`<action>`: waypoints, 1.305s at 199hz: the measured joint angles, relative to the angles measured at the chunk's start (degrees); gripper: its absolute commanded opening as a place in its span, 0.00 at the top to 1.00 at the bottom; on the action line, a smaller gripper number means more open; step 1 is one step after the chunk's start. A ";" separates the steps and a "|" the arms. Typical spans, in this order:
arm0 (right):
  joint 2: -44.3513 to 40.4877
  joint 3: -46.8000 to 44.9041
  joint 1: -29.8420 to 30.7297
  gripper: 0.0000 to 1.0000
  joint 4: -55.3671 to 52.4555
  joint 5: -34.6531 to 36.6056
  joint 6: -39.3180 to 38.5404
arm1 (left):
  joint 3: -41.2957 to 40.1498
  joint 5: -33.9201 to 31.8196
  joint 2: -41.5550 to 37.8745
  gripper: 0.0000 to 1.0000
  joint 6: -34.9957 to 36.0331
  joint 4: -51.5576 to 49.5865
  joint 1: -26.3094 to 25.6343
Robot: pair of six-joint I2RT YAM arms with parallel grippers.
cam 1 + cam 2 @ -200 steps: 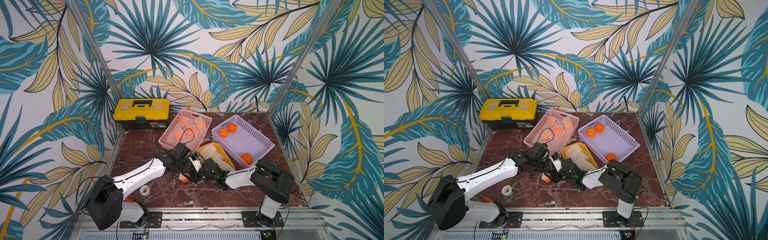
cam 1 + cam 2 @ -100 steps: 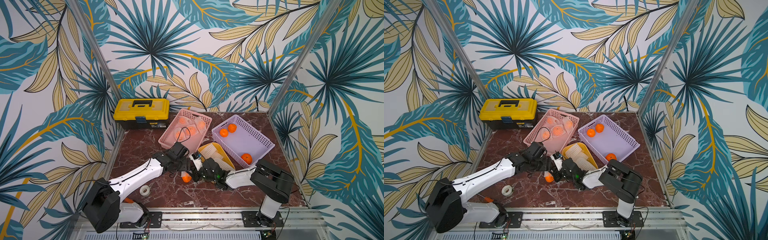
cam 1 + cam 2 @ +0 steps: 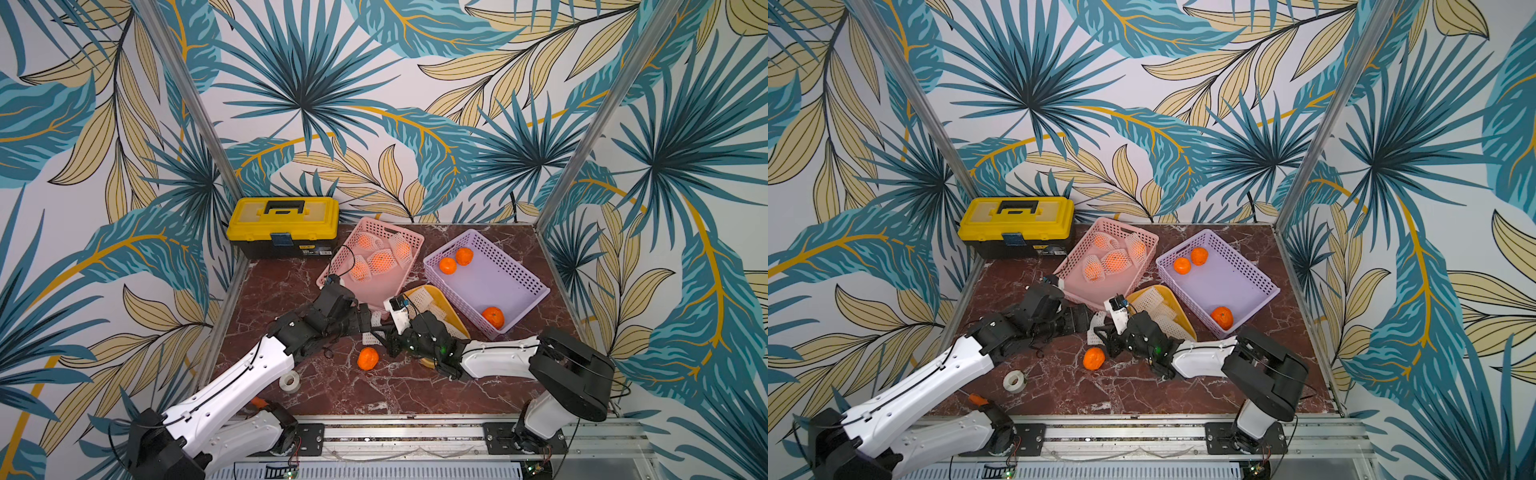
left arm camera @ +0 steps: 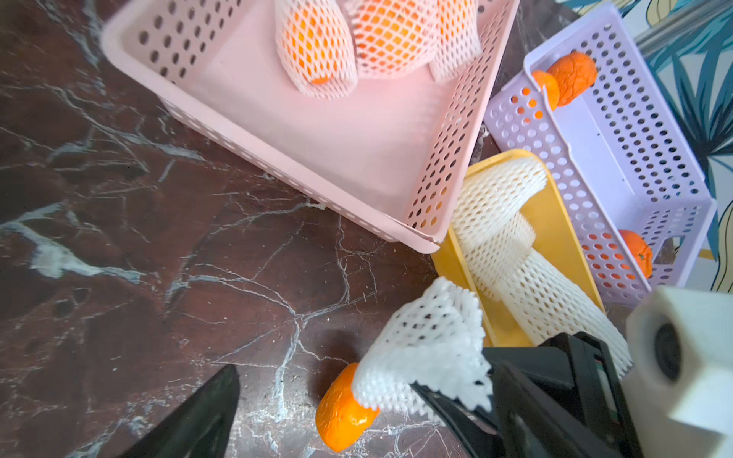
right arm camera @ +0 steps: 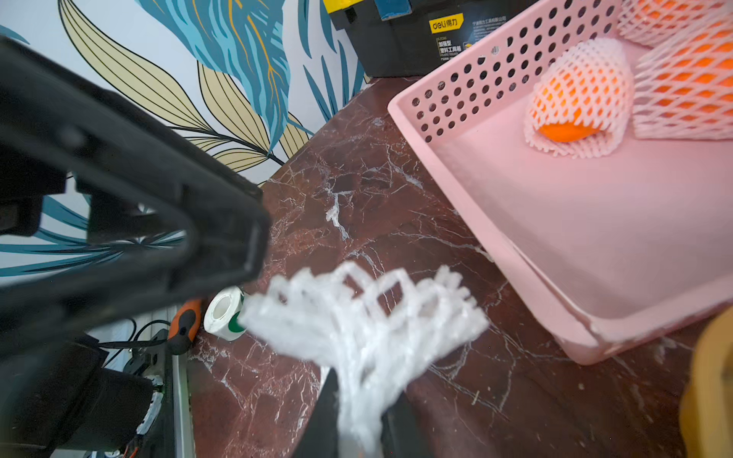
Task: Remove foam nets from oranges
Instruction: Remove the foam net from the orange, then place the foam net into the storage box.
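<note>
In the lilac basket (image 3: 517, 262), three oranges (image 3: 493, 317).

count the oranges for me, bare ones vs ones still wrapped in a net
bare oranges: 4
netted oranges: 4
total: 8

We see the foam net (image 5: 357, 329) blurred in the right wrist view, while it half hides the bare orange (image 4: 342, 415) in the left wrist view.
</note>
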 measured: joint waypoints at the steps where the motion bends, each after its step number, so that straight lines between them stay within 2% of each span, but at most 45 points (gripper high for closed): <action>1: -0.28 0.02 0.00 0.83 -0.28 0.11 0.13 | -0.04 -0.09 -0.13 0.01 -0.04 -0.02 0.02; 42: -13.16 4.63 -1.77 0.82 -18.80 4.70 2.56 | -2.34 -3.23 -5.33 0.00 -1.29 -0.17 0.92; 72: -20.15 12.39 -10.95 0.78 -37.73 3.52 4.46 | -3.04 -3.17 -5.95 0.00 -1.31 -0.24 1.11; 106: -21.05 22.12 -18.03 0.74 -63.45 3.41 1.75 | -4.20 -2.29 -6.43 0.00 -0.90 -0.28 1.14; 142: -16.06 30.42 -20.00 0.74 -81.99 8.22 -4.17 | -5.40 -1.84 -6.43 0.01 -0.35 -0.33 1.14; 177: -7.50 32.30 -20.09 0.68 -87.36 14.47 -9.09 | -5.95 -1.64 -6.43 0.00 -0.02 -0.33 1.16; 236: 6.21 37.53 -20.11 0.65 -87.30 17.27 -12.57 | -8.55 -1.53 -8.37 0.01 0.07 -1.09 1.31; 259: 9.40 39.87 -20.11 0.54 -86.99 18.34 -13.05 | -8.66 -1.49 -9.09 0.00 0.04 -1.18 1.36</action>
